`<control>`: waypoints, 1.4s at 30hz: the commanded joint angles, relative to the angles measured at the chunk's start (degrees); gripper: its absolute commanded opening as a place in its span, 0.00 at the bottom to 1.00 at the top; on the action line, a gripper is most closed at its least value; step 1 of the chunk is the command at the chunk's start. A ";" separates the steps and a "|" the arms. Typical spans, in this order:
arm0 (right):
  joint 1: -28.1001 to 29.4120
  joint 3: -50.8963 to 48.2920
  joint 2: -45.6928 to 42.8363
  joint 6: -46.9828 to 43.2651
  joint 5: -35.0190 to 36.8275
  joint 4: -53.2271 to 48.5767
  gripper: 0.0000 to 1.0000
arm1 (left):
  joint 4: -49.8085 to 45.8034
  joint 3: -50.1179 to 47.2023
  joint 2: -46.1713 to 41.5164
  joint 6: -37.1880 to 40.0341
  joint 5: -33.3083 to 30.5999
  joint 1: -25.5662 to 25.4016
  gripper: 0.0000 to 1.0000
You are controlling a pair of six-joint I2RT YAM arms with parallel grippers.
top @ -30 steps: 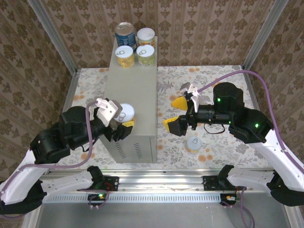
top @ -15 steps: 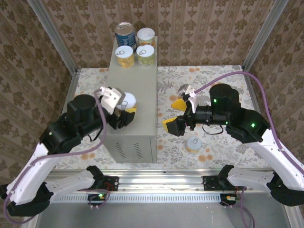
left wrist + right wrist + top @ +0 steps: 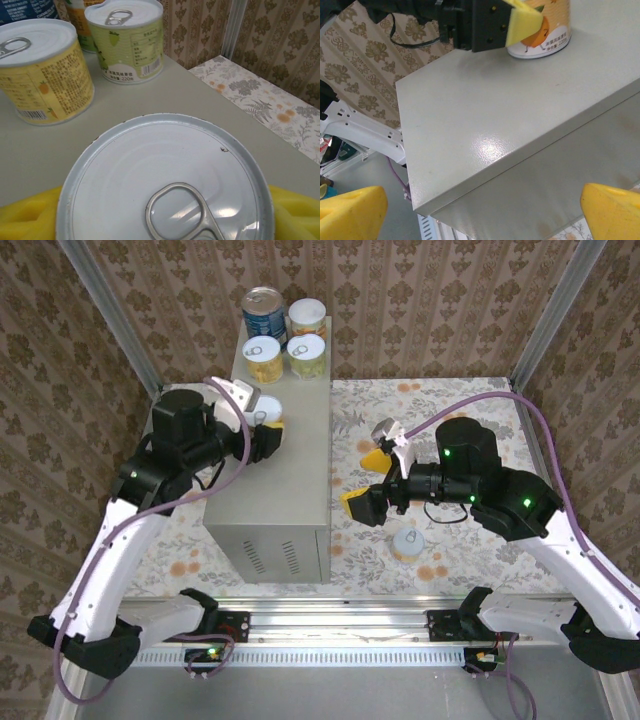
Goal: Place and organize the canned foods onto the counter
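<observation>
The counter [image 3: 285,465] is a tall light-grey box in the middle of the floral floor. At its far end stand a blue-labelled can [image 3: 262,308] and three shorter cans [image 3: 306,354], two of them close ahead in the left wrist view [image 3: 45,75]. My left gripper [image 3: 265,425] is shut on another short can [image 3: 165,175], yellow pads [image 3: 295,210] on both sides, its base [image 3: 545,35] down at the counter top. My right gripper [image 3: 370,482] hangs open beside the counter's right wall, fingertips [image 3: 612,210] wide apart. One can [image 3: 407,543] stands on the floor.
Patterned walls and metal corner posts [image 3: 545,310] enclose the floor. The counter's near face has vent slots [image 3: 265,560]. A metal rail [image 3: 330,625] with both arm bases runs along the near edge. A purple cable [image 3: 480,400] loops over the right arm.
My left arm has carried the can from the counter's near end toward its far left part, in front of the standing cans, tightening its grip. The right arm has barely moved.
</observation>
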 commanded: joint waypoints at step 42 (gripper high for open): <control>0.48 -1.46 -2.37 -1.44 4.72 -1.37 1.00 | 10.65 -9.83 -1.19 -1.03 15.75 11.36 0.79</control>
